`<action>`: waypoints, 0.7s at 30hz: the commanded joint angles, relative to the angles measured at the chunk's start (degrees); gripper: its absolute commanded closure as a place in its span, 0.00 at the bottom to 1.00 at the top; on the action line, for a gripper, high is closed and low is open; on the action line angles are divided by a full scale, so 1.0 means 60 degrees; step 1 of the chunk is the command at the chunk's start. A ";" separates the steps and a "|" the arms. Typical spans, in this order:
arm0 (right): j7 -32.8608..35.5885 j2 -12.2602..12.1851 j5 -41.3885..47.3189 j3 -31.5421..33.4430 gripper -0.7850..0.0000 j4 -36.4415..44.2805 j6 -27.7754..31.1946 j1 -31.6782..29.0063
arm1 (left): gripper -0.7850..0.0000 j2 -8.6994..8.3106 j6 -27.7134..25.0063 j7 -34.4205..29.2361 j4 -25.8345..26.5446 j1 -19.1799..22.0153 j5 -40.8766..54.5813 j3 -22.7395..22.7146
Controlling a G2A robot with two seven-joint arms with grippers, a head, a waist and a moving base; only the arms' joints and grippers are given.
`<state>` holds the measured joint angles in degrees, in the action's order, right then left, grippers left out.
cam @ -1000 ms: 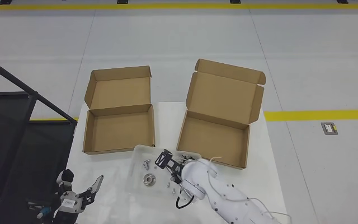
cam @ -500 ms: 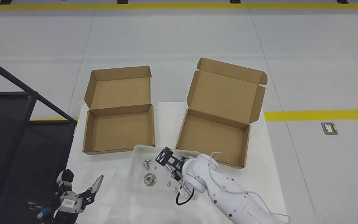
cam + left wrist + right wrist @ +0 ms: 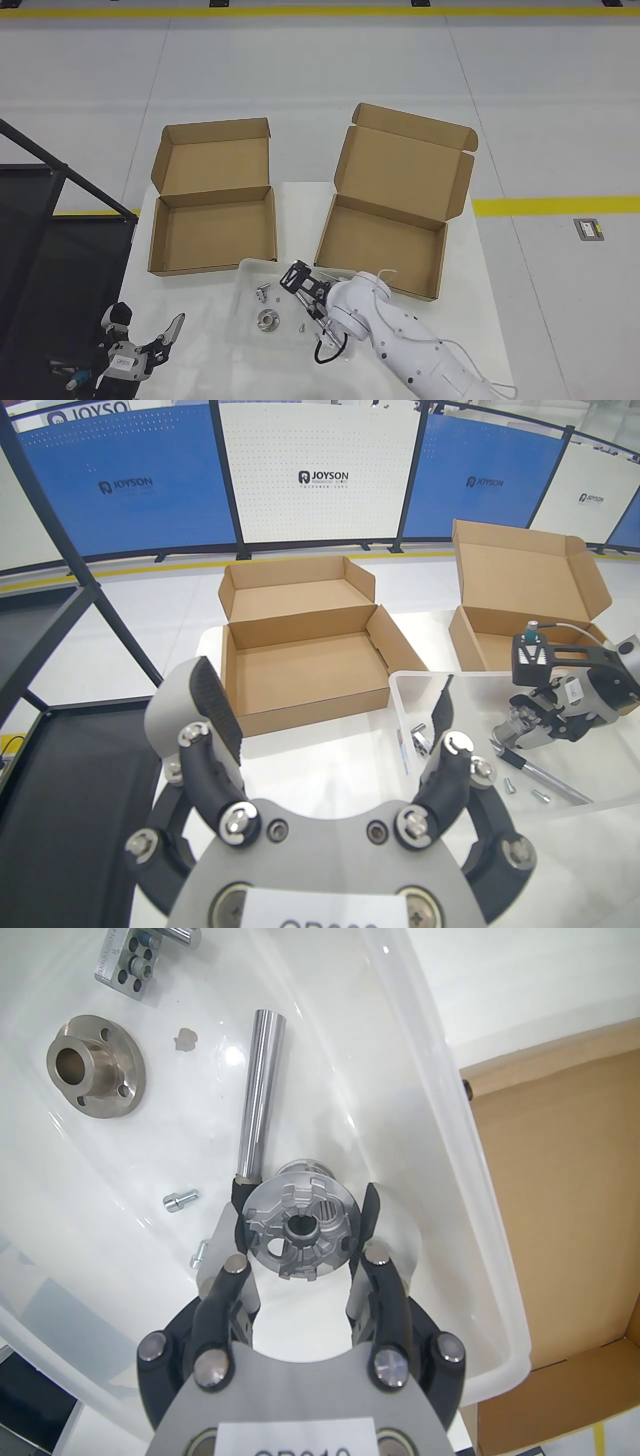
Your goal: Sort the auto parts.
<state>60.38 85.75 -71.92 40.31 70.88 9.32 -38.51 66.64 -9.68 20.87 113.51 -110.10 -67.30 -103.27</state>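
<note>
My right gripper (image 3: 302,1228) is inside the clear plastic bin (image 3: 450,1078), shut on a toothed metal hub (image 3: 300,1223) with one finger on each side. In the top view the right gripper (image 3: 308,300) is over the bin's middle. The left wrist view shows the hub (image 3: 515,725) in the right gripper (image 3: 525,732) just above the bin floor. Loose in the bin lie a round flange (image 3: 95,1073), a polished rod (image 3: 260,1093), a drilled block (image 3: 127,963) and small bolts (image 3: 180,1200). My left gripper (image 3: 327,700) stands open and empty near the table's front left corner (image 3: 140,350).
Two open cardboard boxes stand behind the bin, the left box (image 3: 212,235) and the larger right box (image 3: 385,250), with nothing visible inside either. A black metal rack (image 3: 60,260) borders the table's left side. Bare white tabletop (image 3: 320,750) lies between the left gripper and the bin.
The right arm has shifted slightly toward the far side of the bin and its wrist has turned a little. The left arm has stayed where it was.
</note>
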 commanded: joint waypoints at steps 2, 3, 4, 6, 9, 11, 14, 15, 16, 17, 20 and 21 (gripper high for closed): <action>-0.0013 -0.0034 0.0038 0.0158 1.00 0.0337 0.0120 -0.0106 | 0.00 0.0000 0.0000 0.0000 0.0000 0.0000 0.0000 0.0000; -0.0042 -0.0067 0.0143 0.0278 1.00 0.0542 0.0258 -0.0192 | 0.00 0.0000 0.0000 0.0000 0.0000 0.0000 0.0000 0.0000; -0.0059 -0.0112 0.0296 0.0415 1.00 0.0804 0.0488 -0.0300 | 0.00 0.0000 0.0000 0.0000 0.0000 0.0000 0.0000 0.0000; -0.0109 -0.0246 0.0608 0.0840 1.00 0.1393 0.0971 -0.0565 | 0.00 0.0000 0.0000 0.0000 0.0000 0.0000 0.0000 0.0000; 0.0031 -0.0478 0.0859 0.1487 1.00 0.2600 0.1606 -0.1092 | 0.00 0.0000 0.0000 0.0000 0.0000 0.0000 0.0000 0.0000; 0.0268 -0.0639 0.0998 0.1941 1.00 0.3574 0.2051 -0.1476 | 0.00 0.0000 0.0000 0.0000 0.0000 0.0000 0.0000 0.0000; 0.0388 -0.0839 0.0758 0.2596 1.00 0.5190 0.2245 -0.1985 | 0.00 0.0000 0.0000 0.0000 0.0000 0.0000 0.0000 0.0000; 0.0271 -0.0887 0.0543 0.2789 1.00 0.5757 0.2127 -0.2164 | 0.00 0.0000 0.0000 0.0000 0.0000 0.0000 0.0000 0.0000; 0.0198 -0.0933 0.0305 0.2928 1.00 0.6251 0.2110 -0.2323 | 0.00 0.0000 0.0000 0.0000 0.0000 0.0000 0.0000 0.0000; 0.0105 -0.0970 0.0069 0.3068 1.00 0.6684 0.2059 -0.2440 | 0.00 0.0000 0.0000 0.0000 0.0000 0.0000 0.0000 0.0000; -0.0246 -0.1028 -0.0427 0.3436 1.00 0.7460 0.1741 -0.2579 | 0.00 0.0000 0.0000 0.0000 0.0000 0.0000 0.0000 0.0000; -0.0343 -0.1036 -0.0514 0.3524 1.00 0.7534 0.1665 -0.2552 | 0.00 0.0000 0.0000 0.0000 0.0000 0.0000 0.0000 0.0000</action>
<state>58.77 79.57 -74.58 61.02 115.71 19.70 -53.99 66.64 -9.68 20.87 113.51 -110.10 -67.30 -103.27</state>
